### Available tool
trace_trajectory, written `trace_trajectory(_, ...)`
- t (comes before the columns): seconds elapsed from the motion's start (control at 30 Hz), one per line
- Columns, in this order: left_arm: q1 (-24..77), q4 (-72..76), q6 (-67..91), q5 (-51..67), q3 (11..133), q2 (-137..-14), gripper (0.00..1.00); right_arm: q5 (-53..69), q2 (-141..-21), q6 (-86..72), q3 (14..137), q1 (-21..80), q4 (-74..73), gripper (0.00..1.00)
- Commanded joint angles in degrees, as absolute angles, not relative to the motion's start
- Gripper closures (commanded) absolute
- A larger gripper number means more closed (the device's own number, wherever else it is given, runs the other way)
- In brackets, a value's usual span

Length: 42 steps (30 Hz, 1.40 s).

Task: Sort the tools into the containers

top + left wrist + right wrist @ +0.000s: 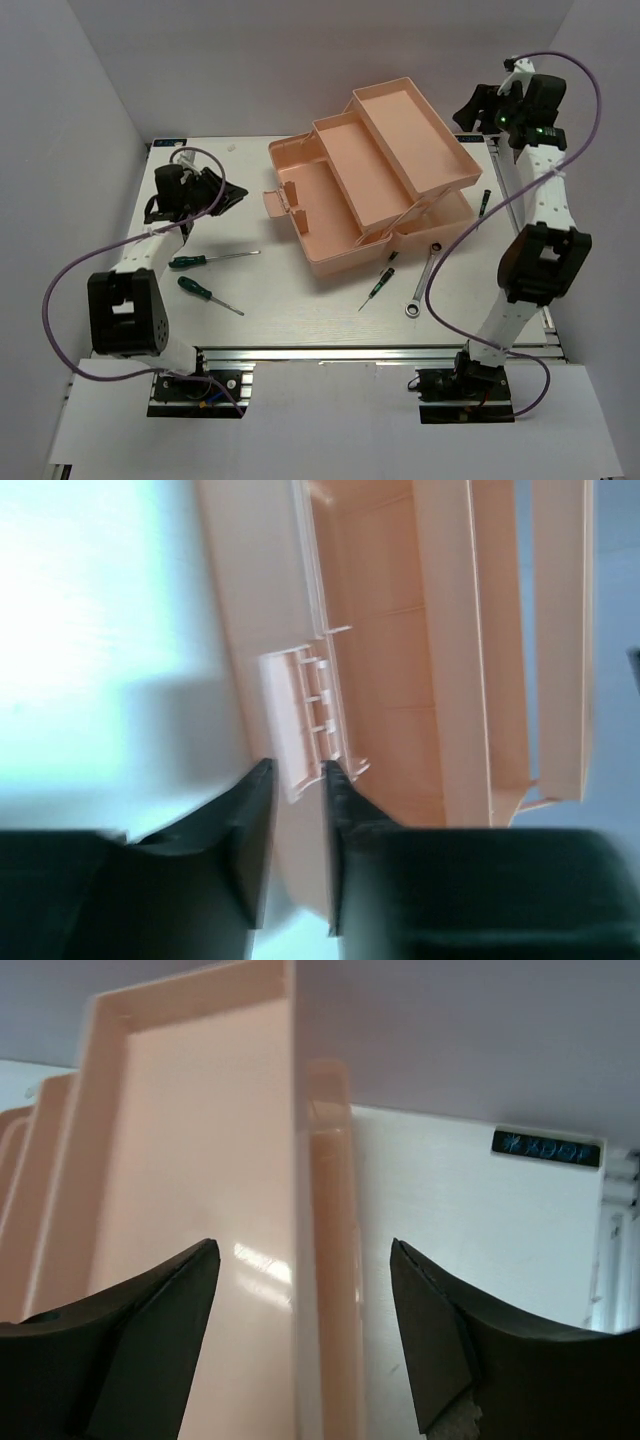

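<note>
The salmon-pink toolbox point(330, 215) stands open mid-table with its tiers of trays point(410, 130) fanned up to the right. Two longer green-handled screwdrivers point(195, 261) point(203, 292) lie at the left front. A tiny screwdriver point(380, 283) and the silver wrench point(424, 280) lie in front of the box, and another tiny screwdriver point(482, 203) lies to its right. My left gripper point(236, 194) is narrowly open and empty, just left of the box's handle point(300, 715). My right gripper point(470, 110) is wide open and empty, raised over the top tray's right wall point(325, 1290).
White walls close in the table on the left, back and right. An aluminium rail point(380, 353) runs along the front edge, and another point(500, 190) runs down the right side. Purple cables loop off both arms.
</note>
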<state>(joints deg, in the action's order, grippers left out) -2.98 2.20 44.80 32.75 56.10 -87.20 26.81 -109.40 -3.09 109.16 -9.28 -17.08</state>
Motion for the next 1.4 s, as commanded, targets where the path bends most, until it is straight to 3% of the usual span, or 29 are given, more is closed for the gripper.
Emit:
trace_trajectory(0.0, -3.1, -8.1, 41.0, 26.5, 54.7, -80.2, 0.68, 35.4, -98.5, 9.0, 105.4, -10.3, -15.1, 0.25)
trace_trajectory(0.03, -3.0, -9.9, 40.8, 23.4, 54.2, -77.3, 0.78, 42.6, -94.4, 19.0, 102.0, -11.7, -16.2, 0.25)
trace_trajectory(0.07, -3.0, -13.6, 41.0, 21.6, 53.8, -75.9, 0.82, 56.3, -92.3, 24.9, 99.9, -12.1, -17.7, 0.26)
trace_trajectory(0.2, -3.1, -20.6, 44.9, 14.8, 48.3, -68.9, 0.91, 71.8, -84.5, 56.2, 92.3, -11.9, -40.7, 0.28)
trace_trajectory(0.23, -3.0, -21.4, 46.6, 13.4, 47.1, -67.6, 0.89, 72.6, -83.9, 70.0, 91.9, -11.3, -47.0, 0.3)
trace_trajectory(0.27, -3.1, -23.2, 47.3, 12.8, 46.1, -65.3, 0.79, 71.0, -84.0, 77.4, 92.5, -10.6, -53.7, 0.3)
trace_trajectory(0.3, -3.0, -24.0, 47.8, 12.2, 44.5, -64.3, 0.72, 69.3, -84.5, 86.0, 93.0, -8.7, -69.3, 0.32)
trace_trajectory(0.33, -3.0, -25.4, 48.6, 11.3, 43.9, -63.4, 0.67, 67.3, -85.3, 96.1, 93.2, -7.5, -75.3, 0.39)
trace_trajectory(0.37, -3.0, -25.9, 49.0, 11.0, 43.2, -61.7, 0.55, 63.2, -84.5, 96.2, 89.8, -6.3, -75.2, 0.4)
trace_trajectory(0.47, -3.0, -27.5, 49.6, 10.3, 41.8, -59.4, 0.47, 54.7, -76.7, 110.6, 76.4, -3.0, -75.2, 0.41)
trace_trajectory(0.7, -3.0, -29.1, 50.9, 12.0, 38.9, -57.3, 0.39, 36.1, -73.6, 120.0, 59.8, -0.4, -73.8, 0.33)
trace_trajectory(0.9, -3.1, -29.1, 51.2, 12.3, 37.0, -55.4, 0.39, 31.5, -74.6, 126.9, 51.9, -0.1, -65.2, 0.27)
trace_trajectory(1.37, -3.0, -30.8, 51.2, 13.3, 34.3, -50.5, 0.38, 21.3, -90.7, 132.2, 55.4, 7.6, -56.8, 0.28)
